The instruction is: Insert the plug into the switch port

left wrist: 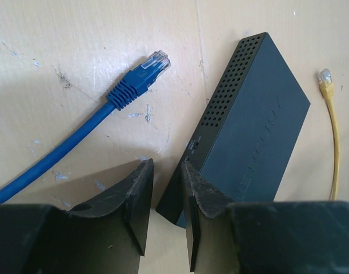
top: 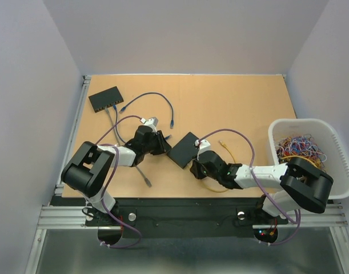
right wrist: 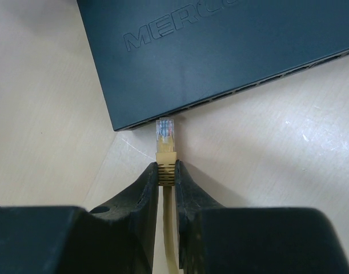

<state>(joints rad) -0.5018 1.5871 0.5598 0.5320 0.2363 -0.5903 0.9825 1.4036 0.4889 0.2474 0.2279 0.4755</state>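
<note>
Plug (right wrist: 165,134): yellow boot, clear RJ45 tip, pinched at the boot between the 2 fingers of the right gripper (right wrist: 166,171), which is closed tight on it. Its yellow cable (right wrist: 168,245) runs back under the gripper. The plug points at the port face of the black network switch (right wrist: 231,51), with its tip right at the lower edge of that face, near the switch's left corner as the right wrist camera sees it. The tip is not seated in a port; whether it touches the housing I cannot tell.

The switch lies flat on the desk (top: 243,103), near its middle, between the 2 arms in the top view, turned at an angle to the desk edges.

Left gripper (left wrist: 165,168) sits low at the opposite end of the switch, jaws narrow but apart, with bare desk showing in the gap. The near corner of the switch lies in that gap against 1 finger; the other finger stands clear of it, so there is no clamp.

A blue patch cable (left wrist: 65,154) with a clear-tipped plug lies loose just beside the vented side of the switch. A loose yellow connector (left wrist: 325,77) lies on the far side.

2nd switch (top: 105,99) at the far left of the desk, with cables plugged in. White basket (top: 303,123) of tangled cables at the right edge.
</note>
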